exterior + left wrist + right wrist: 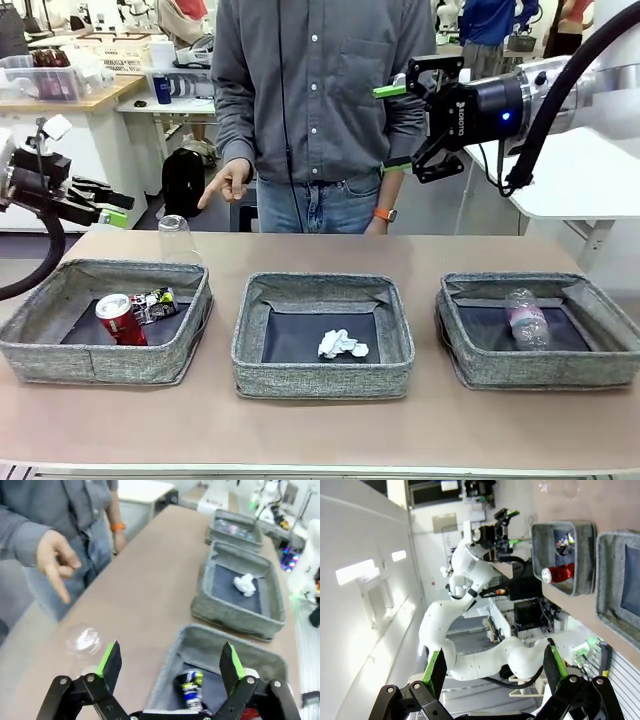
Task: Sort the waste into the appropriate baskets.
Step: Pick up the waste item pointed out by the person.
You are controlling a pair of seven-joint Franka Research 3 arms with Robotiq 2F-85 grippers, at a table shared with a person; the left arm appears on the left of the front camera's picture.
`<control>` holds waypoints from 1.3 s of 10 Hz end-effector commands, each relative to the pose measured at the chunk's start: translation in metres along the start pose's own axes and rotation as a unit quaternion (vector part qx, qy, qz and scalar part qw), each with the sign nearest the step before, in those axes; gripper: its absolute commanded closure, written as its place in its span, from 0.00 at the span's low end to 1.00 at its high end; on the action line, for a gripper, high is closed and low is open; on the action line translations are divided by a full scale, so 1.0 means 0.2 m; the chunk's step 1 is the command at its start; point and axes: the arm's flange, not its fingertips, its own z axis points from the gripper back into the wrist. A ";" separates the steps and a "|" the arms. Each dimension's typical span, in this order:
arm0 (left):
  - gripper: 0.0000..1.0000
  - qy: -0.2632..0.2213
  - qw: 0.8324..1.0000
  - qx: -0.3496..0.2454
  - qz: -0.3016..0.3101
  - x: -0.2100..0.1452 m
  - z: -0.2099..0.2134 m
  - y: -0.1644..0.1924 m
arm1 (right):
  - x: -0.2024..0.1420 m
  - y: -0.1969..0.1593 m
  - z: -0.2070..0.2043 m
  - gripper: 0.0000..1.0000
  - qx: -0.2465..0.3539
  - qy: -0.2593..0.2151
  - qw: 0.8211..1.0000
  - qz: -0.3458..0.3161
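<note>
Our left end effector and right end effector hung wide open, empty; the clear plastic cup waited unsorted on the worktop.

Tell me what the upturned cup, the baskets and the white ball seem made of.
Cup: clear, glossy, likely thin plastic; the table shows through.
Baskets: grey woven fabric, matte, soft sagging walls.
White ball: crumpled, matte, probably paper.

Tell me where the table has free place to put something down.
Free: the front strip before the three bins, the gaps between them, and the far strip right of the cup. Crowded: the left bin, with two cans.
</note>
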 end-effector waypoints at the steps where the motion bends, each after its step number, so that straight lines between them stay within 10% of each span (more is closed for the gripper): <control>1: 0.00 0.029 0.996 0.087 0.008 -0.10 -0.04 0.14 | 0.00 0.00 0.00 0.00 0.010 -0.002 1.000 0.007; 3: 0.00 0.056 0.992 0.060 0.101 -0.19 -0.13 0.31 | 0.00 0.00 0.00 0.00 0.010 -0.002 1.000 0.007; 4: 0.00 0.022 0.997 0.066 0.013 -0.16 -0.01 0.16 | 0.00 0.00 0.00 0.00 0.010 -0.002 1.000 0.007; 13: 0.00 0.069 0.995 0.008 -0.075 -0.30 -0.24 0.50 | 0.00 0.00 0.00 0.00 0.010 -0.002 1.000 0.007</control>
